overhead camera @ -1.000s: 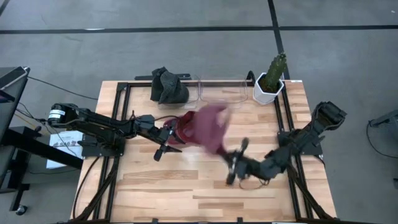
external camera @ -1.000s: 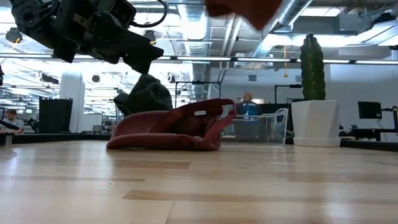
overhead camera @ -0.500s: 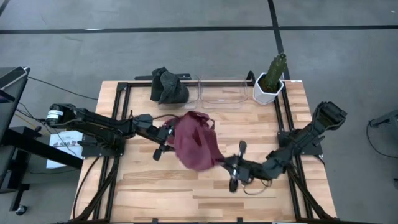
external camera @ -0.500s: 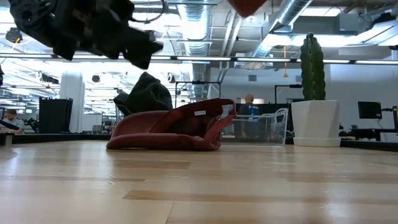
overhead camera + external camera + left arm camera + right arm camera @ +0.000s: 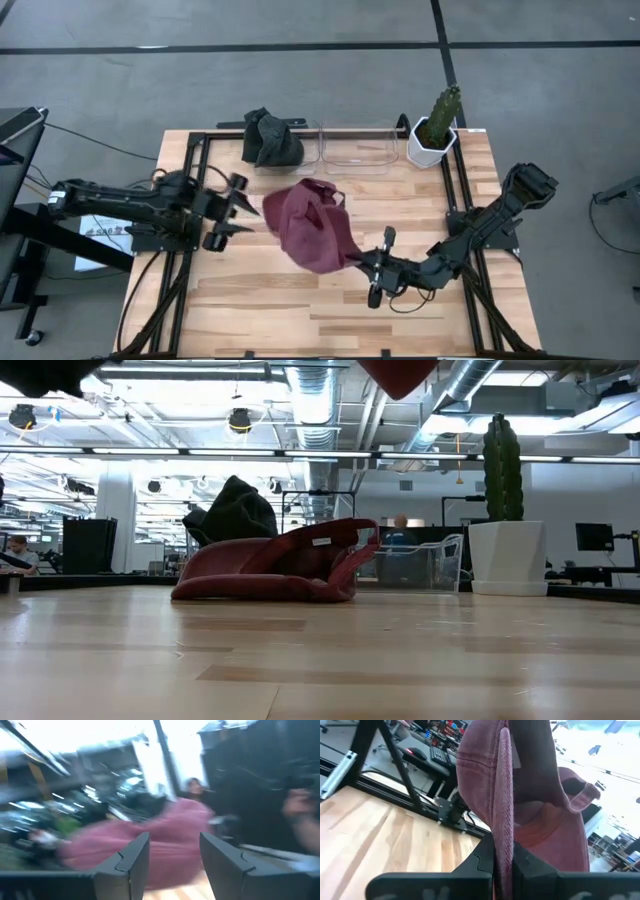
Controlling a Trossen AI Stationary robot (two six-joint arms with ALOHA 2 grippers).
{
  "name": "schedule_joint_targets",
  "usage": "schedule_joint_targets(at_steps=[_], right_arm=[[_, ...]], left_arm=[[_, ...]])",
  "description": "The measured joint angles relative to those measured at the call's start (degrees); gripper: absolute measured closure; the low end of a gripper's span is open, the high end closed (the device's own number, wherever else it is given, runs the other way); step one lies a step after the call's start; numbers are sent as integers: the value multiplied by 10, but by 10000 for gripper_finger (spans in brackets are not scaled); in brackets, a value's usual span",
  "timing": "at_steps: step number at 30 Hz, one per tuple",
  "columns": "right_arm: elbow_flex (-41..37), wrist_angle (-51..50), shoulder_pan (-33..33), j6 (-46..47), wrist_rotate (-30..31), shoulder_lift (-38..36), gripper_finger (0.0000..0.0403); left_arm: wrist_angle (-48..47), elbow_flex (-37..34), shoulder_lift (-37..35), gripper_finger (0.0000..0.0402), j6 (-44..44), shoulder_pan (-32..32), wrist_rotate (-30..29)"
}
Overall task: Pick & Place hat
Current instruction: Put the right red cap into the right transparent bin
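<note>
high view, right tool (image 5: 363, 267) pinching maroon hat (image 5: 312, 225), left tool (image 5: 232, 207) spread, apart from it

High view: table (image 5: 250, 300) fills centre. Upper edge, l to r: dark hat (image 5: 270, 138), clear bin (image 5: 357, 148), potted cactus (image 5: 436, 128) at upper right. Mid-frame, hat (image 5: 312, 225) is lifted, w/ right gripper (image 5: 378, 268) just lower right of it, left gripper (image 5: 228, 208) left of it, apart. Low view: another hat (image 5: 275, 562) lies on table, centre-left.
</note>
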Motion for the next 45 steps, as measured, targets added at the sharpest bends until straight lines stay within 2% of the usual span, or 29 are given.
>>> schedule_joint_targets(at_steps=[5, 11, 14, 16, 21, 28, 38, 45], right_arm=[[0, 0, -8, 0, -6, 0, 399], [0, -6, -35, 14, -50, 0, 399], [0, -19, -45, 31, -52, 0, 399], [0, -31, -49, 38, -52, 0, 399], [0, -30, -44, 41, -51, 0, 399], [0, -19, -29, 26, -49, 0, 399], [0, -17, -40, 26, -48, 0, 399], [0, -17, -33, 27, -43, 0, 399]], left_arm=[[26, 0, -16, 243, 85, 0, -136], [52, 44, 41, 269, 176, 0, -253], [50, 79, 77, 284, 228, 0, -328], [52, 104, 96, 292, 252, 0, -358], [53, 148, 145, 308, 266, 0, -383], [53, 168, 227, 330, 266, 0, -425], [58, 227, 296, 363, 246, -32, -418], [55, 235, 334, 379, 233, -88, -417]])
